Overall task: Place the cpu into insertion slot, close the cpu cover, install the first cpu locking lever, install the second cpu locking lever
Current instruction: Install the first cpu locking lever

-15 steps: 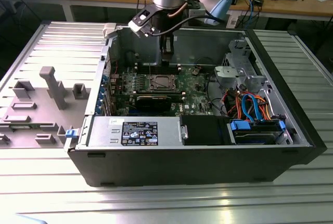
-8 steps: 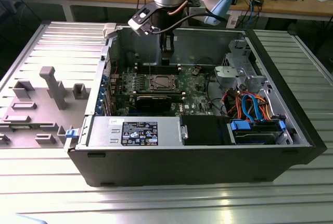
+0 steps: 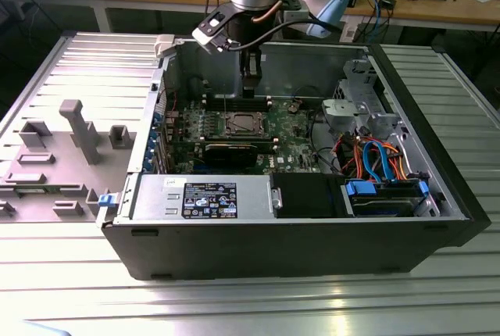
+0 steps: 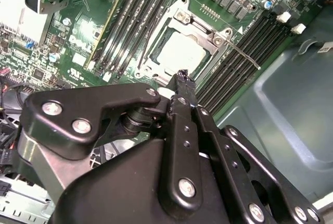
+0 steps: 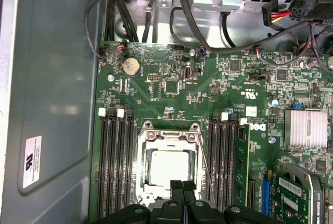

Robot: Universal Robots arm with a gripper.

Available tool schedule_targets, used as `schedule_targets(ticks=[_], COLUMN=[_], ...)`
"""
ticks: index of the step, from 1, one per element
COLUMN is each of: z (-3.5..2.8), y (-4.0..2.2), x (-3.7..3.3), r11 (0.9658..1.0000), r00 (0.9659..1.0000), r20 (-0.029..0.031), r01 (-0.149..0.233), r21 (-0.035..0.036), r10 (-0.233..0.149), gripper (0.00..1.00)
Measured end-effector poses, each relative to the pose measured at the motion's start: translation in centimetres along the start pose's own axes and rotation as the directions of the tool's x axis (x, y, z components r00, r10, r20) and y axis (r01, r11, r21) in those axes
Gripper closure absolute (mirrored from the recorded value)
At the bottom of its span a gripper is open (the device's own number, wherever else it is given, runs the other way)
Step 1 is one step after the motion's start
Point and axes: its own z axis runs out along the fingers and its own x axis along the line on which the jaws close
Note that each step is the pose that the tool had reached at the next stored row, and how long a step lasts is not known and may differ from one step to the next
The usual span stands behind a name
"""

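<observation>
The cpu (image 5: 170,166) lies flat with its silver top up in the insertion slot (image 4: 148,70); the slot's contact field is hidden beneath it. The cpu cover (image 5: 169,136) lies down around the chip like a frame. One thin locking lever (image 4: 242,54) angles out over the black memory slots, and another lever (image 4: 156,23) runs along the opposite side of the socket. My gripper (image 5: 182,185) is shut with nothing between its fingers. It hangs above the board at the socket's edge, and its tip (image 4: 182,75) is beside the cover. In the exterior view the gripper (image 3: 248,86) hangs over the socket (image 3: 240,125).
The open computer case (image 3: 305,234) lies on a ribbed metal table. Memory slots (image 5: 113,166) flank the socket, and a long black card (image 3: 230,151) lies in front of it. Cables (image 3: 375,156) and drive bays sit at the exterior view's right, and a grey plastic shroud (image 3: 78,129) lies on the left.
</observation>
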Motion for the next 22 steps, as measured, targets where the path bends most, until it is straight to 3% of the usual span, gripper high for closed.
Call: schedule_targets(ticks=[3, 6, 9, 11, 13, 22], z=[0.01, 0.01, 0.0, 0.0, 0.0, 0.01], y=[0.0, 0.0, 0.0, 0.0, 0.0, 0.0], x=[0.01, 0.01, 0.01, 0.01, 0.01, 0.01], r11=[0.9992, 0.9961, 0.9896, 0.9867, 0.9818, 0.9634], r00=[0.9992, 0.9961, 0.9896, 0.9868, 0.9818, 0.9635], r20=[-0.0009, -0.0016, -0.0022, -0.0024, -0.0027, -0.0032], r01=[0.039, 0.088, 0.144, 0.162, 0.19, 0.268], r21=[-0.002, -0.0043, -0.0071, -0.008, -0.0094, -0.0134], r10=[-0.039, -0.088, -0.144, -0.162, -0.19, -0.268], gripper=[0.89, 0.89, 0.89, 0.89, 0.89, 0.89])
